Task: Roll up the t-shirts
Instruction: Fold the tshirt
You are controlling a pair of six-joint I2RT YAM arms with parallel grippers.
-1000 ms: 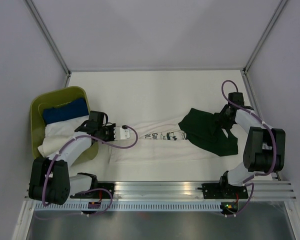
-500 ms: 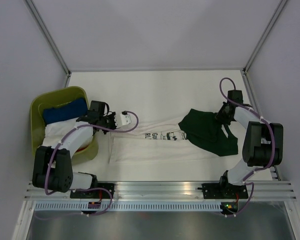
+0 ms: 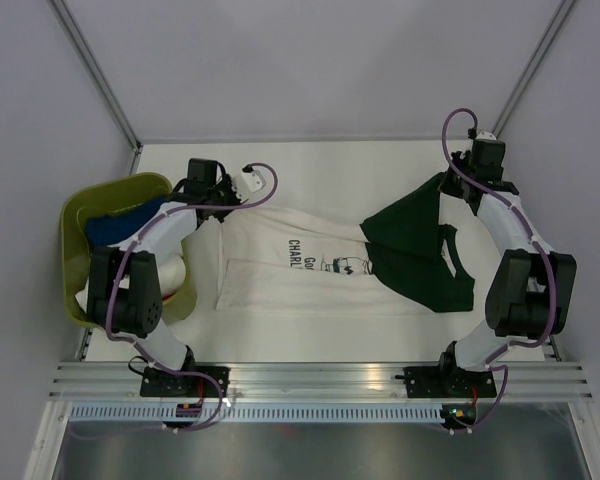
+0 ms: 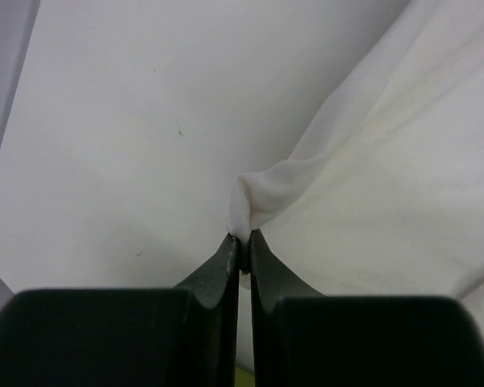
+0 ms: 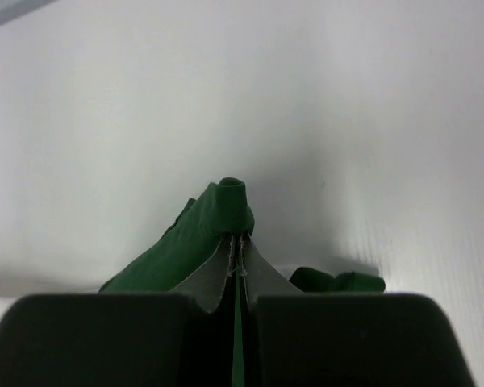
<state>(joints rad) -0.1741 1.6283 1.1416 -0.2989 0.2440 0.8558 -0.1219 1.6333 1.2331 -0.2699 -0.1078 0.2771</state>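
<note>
The white t-shirt [image 3: 290,265] with black lettering lies mid-table, print up. Its far left corner is pinched in my left gripper [image 3: 223,205], which is shut on the cloth. In the left wrist view the fingertips of the left gripper [image 4: 240,239] clamp a small fold of the white t-shirt [image 4: 387,177] above the table. The t-shirt's right end is dark green. My right gripper [image 3: 446,183] is shut on its far corner. In the right wrist view the right gripper [image 5: 236,237] holds a bunched tip of the t-shirt's dark green end.
An olive-green basket [image 3: 73,235] stands at the left edge, holding a blue bundle [image 3: 105,225] and a white bundle [image 3: 170,272]. White enclosure walls close in the back and sides. The rail with the arm bases [image 3: 320,380] runs along the near edge.
Both arms have swung toward the far wall. The left drew the white shirt's corner back and spread it wider. The right gripper closed on the shirt's green corner and lifted it away.
</note>
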